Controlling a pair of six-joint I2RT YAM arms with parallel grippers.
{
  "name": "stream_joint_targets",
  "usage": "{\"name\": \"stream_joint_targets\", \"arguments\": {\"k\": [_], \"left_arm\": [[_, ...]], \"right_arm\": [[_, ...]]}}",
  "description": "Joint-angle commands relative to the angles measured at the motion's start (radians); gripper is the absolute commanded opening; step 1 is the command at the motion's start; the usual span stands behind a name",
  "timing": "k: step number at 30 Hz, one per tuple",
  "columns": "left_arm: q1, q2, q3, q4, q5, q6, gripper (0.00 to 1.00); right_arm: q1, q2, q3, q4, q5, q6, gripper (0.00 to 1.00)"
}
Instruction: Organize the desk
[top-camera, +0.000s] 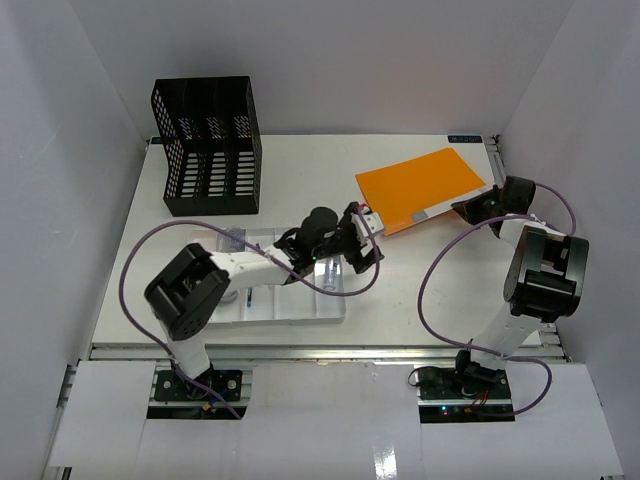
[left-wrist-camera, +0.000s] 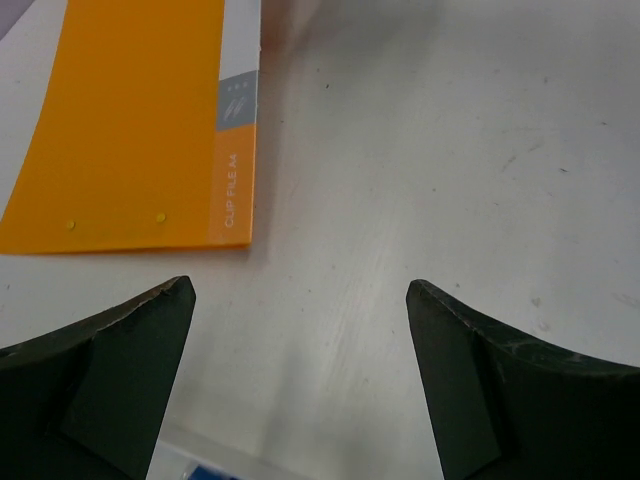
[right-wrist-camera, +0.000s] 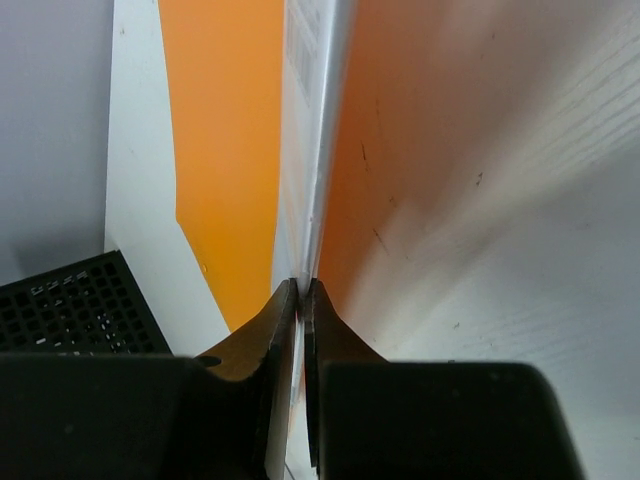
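Left arm (top-camera: 250, 265): white link tubes joined by bulky black joint housings (the elbow block is the biggest piece).
Right arm (top-camera: 530, 300): same build, with white links and a boxy black housing.
Left cable (top-camera: 123, 290): purple, a loose loop beside the arm.
Right cable (top-camera: 419, 295): purple too, likewise slack.
Left base (top-camera: 195, 385): black mount with thin coloured wires at its front.
Right base (top-camera: 465, 385): black mount with tiny green lights.
Left end effector (left-wrist-camera: 300, 288): two matte black wedge fingers (left-wrist-camera: 110, 370) with pointed tips, their edges scuffed pale.
Right end effector (right-wrist-camera: 302, 285): black fingers (right-wrist-camera: 420, 420) with blocky bodies that taper to thin tips.
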Motion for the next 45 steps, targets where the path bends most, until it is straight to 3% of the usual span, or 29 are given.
{"name": "stream_joint_targets", "arguments": {"k": [1,9,15,20,25,28,32,33,37,38,45], "left_arm": [[-0.062,0.134,0.182,0.073,-0.127,0.116,0.98],[-0.138,0.491,0.554,0.067,-0.386,0.243,0.98],[-0.156,0.664,0.766,0.005,-0.444,0.300,0.98],[-0.155,0.731,0.811,0.043,-0.509,0.328,0.96],[-0.154,0.756,0.806,0.095,-0.578,0.346,0.67],[-0.154,0.762,0.807,0.120,-0.622,0.351,0.43],[-0.154,0.759,0.807,0.136,-0.669,0.359,0.23],[-0.156,0.756,0.804,0.135,-0.682,0.359,0.11],[-0.154,0.722,0.772,0.138,-0.703,0.353,0.00],[-0.154,0.707,0.760,0.140,-0.706,0.349,0.00],[-0.123,0.530,0.626,0.114,-0.676,0.200,0.00]], "right_arm": [[0.000,-0.045,-0.027,0.011,-0.057,-0.018,0.08],[0.000,-0.048,-0.032,-0.001,-0.091,-0.014,0.08],[0.000,-0.064,-0.032,-0.017,-0.112,-0.011,0.08],[-0.001,-0.086,-0.040,-0.037,-0.141,-0.008,0.08],[0.000,-0.129,-0.054,-0.061,-0.156,-0.010,0.08],[0.000,-0.158,-0.068,-0.085,-0.166,-0.019,0.08],[0.000,-0.209,-0.089,-0.121,-0.180,-0.049,0.08],[0.000,-0.218,-0.095,-0.121,-0.187,-0.053,0.08],[0.000,-0.277,-0.106,-0.167,-0.235,-0.088,0.08],[0.000,-0.293,-0.107,-0.172,-0.250,-0.103,0.10],[-0.010,-0.429,-0.096,-0.177,-0.303,-0.319,0.61]]}}
